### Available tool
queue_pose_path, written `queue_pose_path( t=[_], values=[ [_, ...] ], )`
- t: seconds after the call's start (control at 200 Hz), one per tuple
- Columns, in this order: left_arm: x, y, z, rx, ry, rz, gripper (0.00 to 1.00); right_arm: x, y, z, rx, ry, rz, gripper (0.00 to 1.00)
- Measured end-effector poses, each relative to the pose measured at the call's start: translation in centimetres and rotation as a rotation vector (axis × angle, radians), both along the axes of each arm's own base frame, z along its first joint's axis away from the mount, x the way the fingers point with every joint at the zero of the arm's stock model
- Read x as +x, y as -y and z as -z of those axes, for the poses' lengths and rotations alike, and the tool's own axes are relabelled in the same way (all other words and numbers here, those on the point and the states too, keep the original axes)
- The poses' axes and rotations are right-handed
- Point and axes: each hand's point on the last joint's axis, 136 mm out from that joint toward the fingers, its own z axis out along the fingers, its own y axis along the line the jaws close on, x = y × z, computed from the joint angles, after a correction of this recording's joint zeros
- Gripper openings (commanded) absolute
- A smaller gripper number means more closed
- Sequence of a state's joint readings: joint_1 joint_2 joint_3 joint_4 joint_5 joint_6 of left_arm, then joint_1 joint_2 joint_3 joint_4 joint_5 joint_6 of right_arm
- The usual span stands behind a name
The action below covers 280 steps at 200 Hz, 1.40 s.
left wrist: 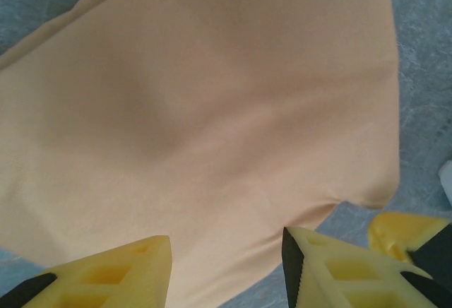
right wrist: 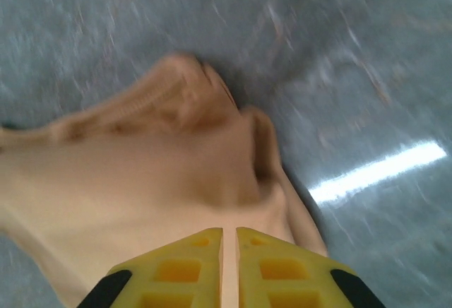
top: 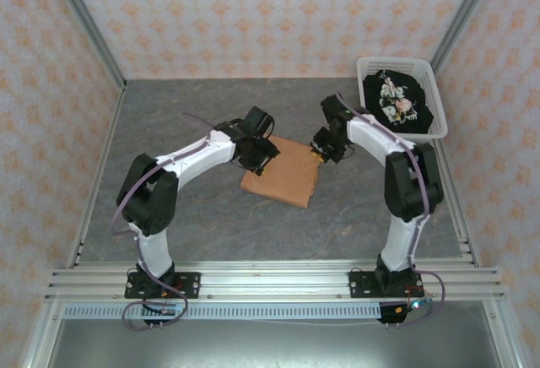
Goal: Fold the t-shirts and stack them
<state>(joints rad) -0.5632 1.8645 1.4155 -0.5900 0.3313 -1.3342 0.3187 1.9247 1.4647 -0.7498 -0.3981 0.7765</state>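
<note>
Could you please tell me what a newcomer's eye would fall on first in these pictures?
The folded orange-tan t-shirt at mid-table draws the eye, with both arms bent in over it: the left fingers spread open above the cloth, the right fingers nearly shut and empty above its bunched edge. Next comes the black floral t-shirt, lying crumpled in the white basket at the far right corner.

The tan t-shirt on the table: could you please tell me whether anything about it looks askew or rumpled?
Yes. The tan t-shirt lies folded but turned askew to the edges of the table, and the corner beneath the right gripper is bunched into a rumpled ridge, ribbed trim showing, rather than flat.
</note>
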Motion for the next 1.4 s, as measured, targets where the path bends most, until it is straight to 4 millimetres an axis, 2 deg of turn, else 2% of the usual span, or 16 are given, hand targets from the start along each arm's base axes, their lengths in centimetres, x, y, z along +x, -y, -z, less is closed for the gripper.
queue_pose_path(
  t=[0.07, 0.13, 0.2, 0.27, 0.37, 0.48, 0.555, 0.605, 0.676, 0.791, 0.891, 0.961, 1.151, 1.246, 1.401],
  values=[
    [0.0, -0.1, 1.3, 0.021, -0.022, 0.004, 0.46, 1.7, 0.4, 0.9, -0.029, 0.002, 0.003, 0.12],
    [0.0, -0.3, 2.4, 0.043, -0.036, 0.011, 0.46, 2.4, 0.7, 1.9, -0.048, -0.015, 0.005, 0.11],
    [0.0, -0.6, 3.1, 0.070, -0.038, 0.018, 0.50, 2.5, 1.1, 3.2, -0.064, -0.054, 0.004, 0.11],
    [0.0, -1.0, 2.8, 0.091, -0.025, 0.028, 0.54, 2.1, 1.4, 4.5, -0.072, -0.092, 0.000, 0.11],
    [-0.5, -1.5, 0.4, 0.089, 0.030, 0.037, 0.60, 2.0, 1.5, 4.5, -0.075, -0.094, -0.014, 0.17],
    [-2.3, -1.3, -4.1, 0.044, 0.121, 0.063, 0.64, 1.9, 1.6, 4.2, -0.085, -0.088, -0.037, 0.32],
    [-4.5, -0.5, -6.2, -0.002, 0.153, 0.088, 0.65, 2.0, 1.8, 2.6, -0.094, -0.050, -0.051, 0.43],
    [-6.0, -0.1, -6.3, -0.025, 0.149, 0.101, 0.67, 2.1, 2.0, 0.8, -0.100, -0.005, -0.066, 0.49],
    [-8.4, 0.4, -4.8, -0.041, 0.110, 0.107, 0.74, 2.2, 2.2, -2.6, -0.092, 0.076, -0.070, 0.53],
    [-11.7, 0.7, -0.3, -0.031, 0.013, 0.082, 0.77, 0.9, 2.6, -8.6, -0.060, 0.217, -0.066, 0.55],
    [-12.5, 1.3, 2.3, -0.048, -0.016, 0.028, 0.78, -1.6, 3.1, -11.3, -0.029, 0.282, -0.061, 0.56],
    [-12.0, 2.2, 3.2, -0.073, 0.001, -0.009, 0.77, -3.5, 3.4, -11.7, -0.011, 0.288, -0.056, 0.56],
    [-9.3, 4.3, 3.1, -0.164, 0.087, -0.088, 0.70, -8.4, 4.0, -9.8, 0.027, 0.224, -0.041, 0.56],
    [-8.7, 4.6, 3.9, -0.181, 0.092, -0.120, 0.65, -9.7, 4.2, -9.8, 0.040, 0.220, -0.031, 0.57],
    [-8.7, 4.5, 6.4, -0.152, 0.054, -0.146, 0.53, -10.7, 4.4, -11.7, 0.068, 0.268, -0.016, 0.57]
  ],
)
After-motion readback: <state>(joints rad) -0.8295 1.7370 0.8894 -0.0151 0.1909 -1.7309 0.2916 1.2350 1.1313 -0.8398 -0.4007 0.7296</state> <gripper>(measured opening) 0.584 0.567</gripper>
